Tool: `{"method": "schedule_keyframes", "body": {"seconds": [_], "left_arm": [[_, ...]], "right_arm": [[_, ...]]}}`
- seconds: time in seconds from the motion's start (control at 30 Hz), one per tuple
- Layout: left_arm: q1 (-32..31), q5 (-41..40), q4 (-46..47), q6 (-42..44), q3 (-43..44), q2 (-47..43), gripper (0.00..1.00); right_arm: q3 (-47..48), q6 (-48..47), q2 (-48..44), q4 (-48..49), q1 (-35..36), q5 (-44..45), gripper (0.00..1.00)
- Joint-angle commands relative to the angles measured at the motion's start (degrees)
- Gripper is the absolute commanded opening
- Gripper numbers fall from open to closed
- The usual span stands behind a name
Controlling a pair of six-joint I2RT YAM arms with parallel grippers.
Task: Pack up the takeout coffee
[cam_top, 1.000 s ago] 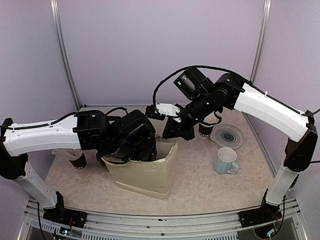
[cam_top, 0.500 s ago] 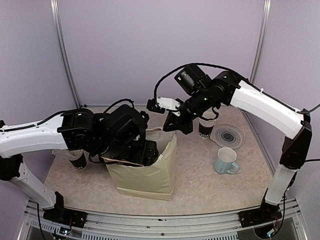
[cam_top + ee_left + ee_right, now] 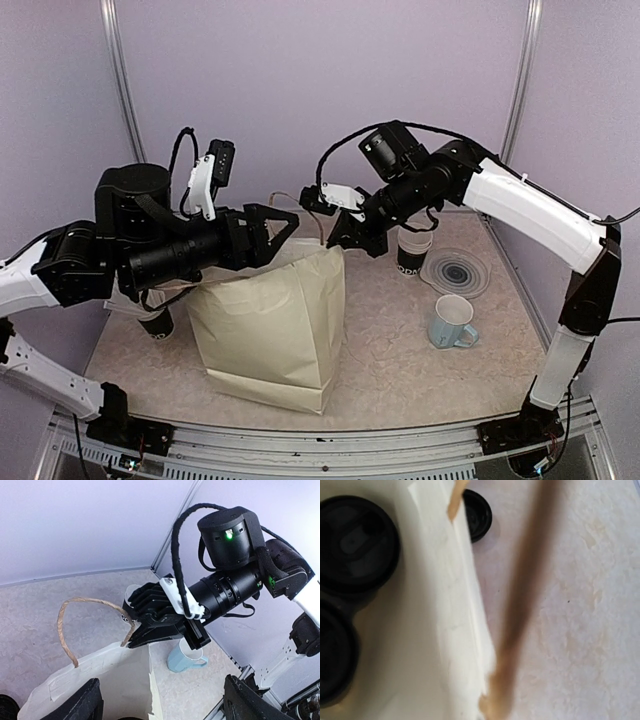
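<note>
The paper bag (image 3: 268,320) stands tall in the middle of the surface (image 3: 400,380). The right gripper (image 3: 335,238) pinches the bag's top edge at its 1 o'clock corner, right where the string handle (image 3: 64,622) joins the paper. Its jaws are squeezed tight on the bag. I think it holds the bag like this so the bag stands straight and its mouth does not flop shut.

Two takeout coffees sit inside the bag. The right wrist view looks down on them: one lidded cup (image 3: 355,542) and a second lidded cup (image 3: 332,665) just beside it. A third takeout cup (image 3: 410,258) with white letters stands out on the surface at 2 o'clock from the bag, just behind the right gripper. That one looks left to pack.

The left gripper (image 3: 272,225) hangs over the bag's top edge at 11 o'clock. Its jaws are spread wide and hold nothing.

The left arm (image 3: 70,270) comes in from 9 o'clock, lifted high and lying almost flat, with its jaws pointing toward the right gripper. The right arm (image 3: 530,215) rises from 4 o'clock, arches over, and bends down at the wrist to reach the bag.

A black cup (image 3: 155,322) stands beside the bag at 9 o'clock, half hidden under the left arm, so I cannot tell what it is. A light-blue mug (image 3: 452,322) sits at 3 o'clock.
</note>
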Motion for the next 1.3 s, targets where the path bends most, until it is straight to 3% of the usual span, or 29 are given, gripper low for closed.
{"method": "schedule_keyframes", "body": {"seconds": [0.0,0.2,0.47,0.67,0.87,0.93,1.0,1.17,1.27], "left_arm": [[0.1,-5.0,10.3,1.7,-4.0,-0.7,0.81],[-0.6,-6.3,19.8,4.1,-8.5,0.4,0.8],[-2.1,-14.2,39.7,7.7,-19.4,1.4,0.83],[-2.0,-18.9,40.6,9.1,-19.4,3.6,0.86],[0.2,-18.2,51.0,11.5,-26.6,2.4,0.89],[1.6,-16.5,52.7,11.4,-27.3,3.3,0.89],[1.9,-16.1,54.3,12.6,-27.1,4.9,0.89],[1.7,-15.4,56.2,12.5,-26.1,6.8,0.89],[1.3,-17.1,56.3,11.4,-25.7,6.3,0.89]], "right_arm": [[0.0,-2.1,-0.8,1.0,-1.4,-0.1,0.0],[0.7,-2.0,-0.5,0.8,-1.6,-0.8,0.0],[0.0,-2.1,-0.4,1.1,-2.4,-2.2,0.0],[-0.5,-2.4,-0.5,1.9,-3.6,-2.3,0.0],[-1.5,-2.6,-0.1,2.9,-5.3,-3.3,0.0],[-0.5,-2.1,0.4,1.9,-5.5,-3.6,0.25],[1.1,-2.2,0.1,0.8,-5.8,-3.8,0.4],[0.7,-3.8,-6.1,0.7,-6.2,-4.6,0.63],[-1.6,-5.6,-10.5,-0.7,-6.2,-10.0,0.66]]}}
